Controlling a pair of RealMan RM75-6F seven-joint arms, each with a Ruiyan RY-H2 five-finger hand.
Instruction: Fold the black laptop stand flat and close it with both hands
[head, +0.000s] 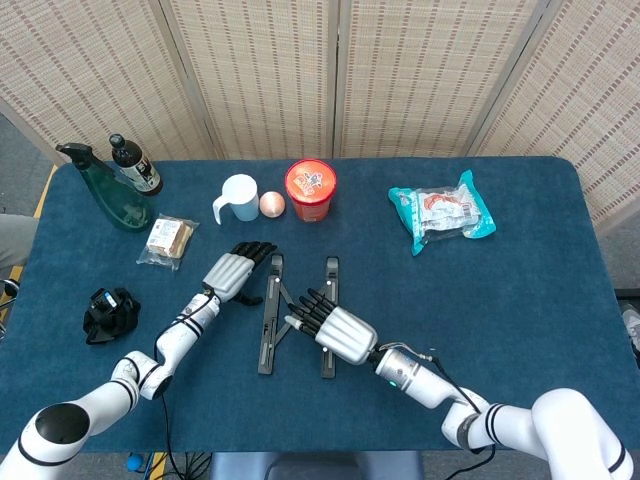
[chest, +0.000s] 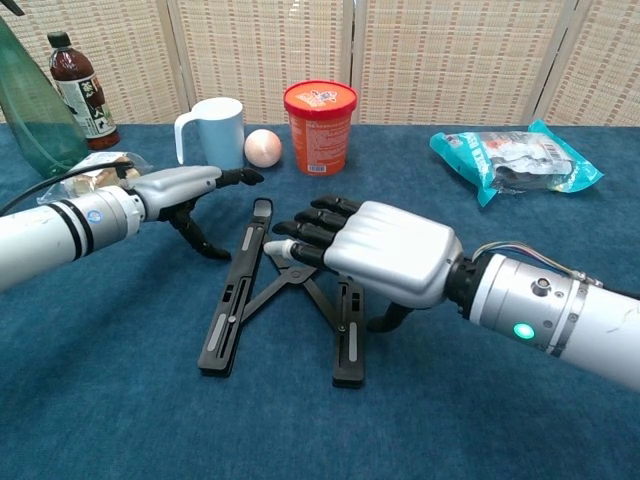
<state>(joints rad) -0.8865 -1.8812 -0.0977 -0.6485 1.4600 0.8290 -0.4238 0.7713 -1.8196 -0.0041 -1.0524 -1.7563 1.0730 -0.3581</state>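
Black and still spread open, the laptop stand (chest: 283, 297) lies flat mid-desk (head: 520, 300). The right hand (chest: 375, 248), fingers apart and holding nothing, hovers over its right rail, hiding the cross-links' far part; contact seems unlikely but is unclear. The left hand (chest: 185, 190), also empty and spread, sits just beside the left rail's top.

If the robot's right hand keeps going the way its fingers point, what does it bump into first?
Probably the left rail of the black folding laptop stand; the right hand points left across it, though its height above is unclear.
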